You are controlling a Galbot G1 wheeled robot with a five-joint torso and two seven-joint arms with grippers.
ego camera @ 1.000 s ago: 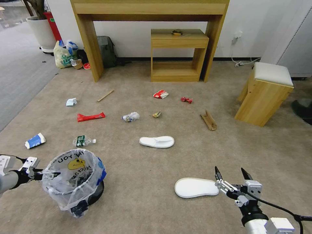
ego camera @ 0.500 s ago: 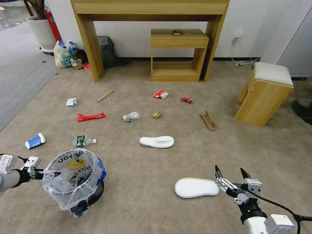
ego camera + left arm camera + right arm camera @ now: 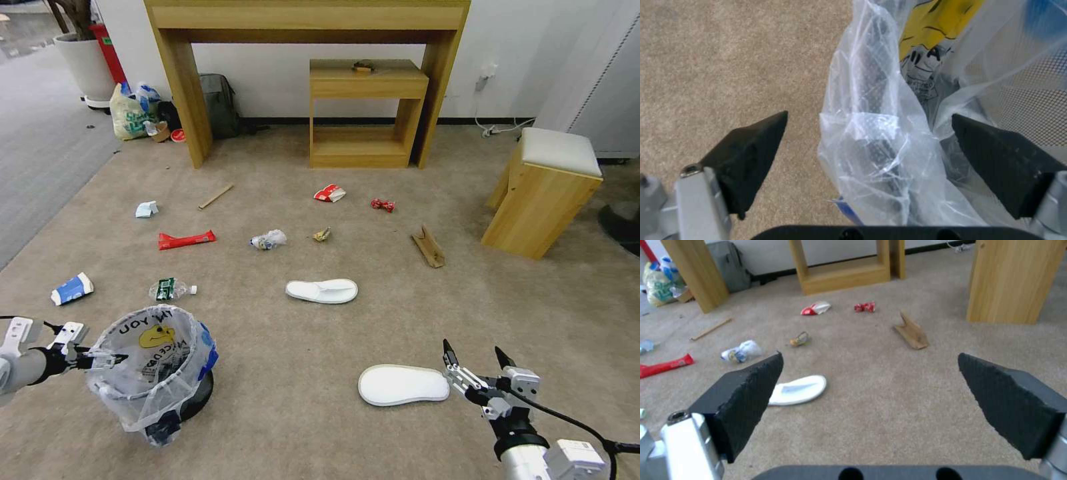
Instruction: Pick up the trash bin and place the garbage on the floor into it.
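Lower left of the head view: the trash bin (image 3: 152,373) stands on the floor (image 3: 300,400), its clear bag printed with letters and a yellow figure.
Left gripper (image 3: 107,361): I see it at the bin's rim, fingers apart; in the left wrist view (image 3: 869,130) they straddle the bagged rim without clamping it.
Change: over the last second I have moved the left arm slightly to the right; the bin has not moved.
Meaning: I judge the bin pickup is not yet secured.
Right gripper (image 3: 473,357): it waits, spread wide, at lower right beside the near slipper (image 3: 403,385).
Garbage: the far slipper (image 3: 322,291), red wrapper (image 3: 186,239) and paper cup (image 3: 72,289) lie uncollected.
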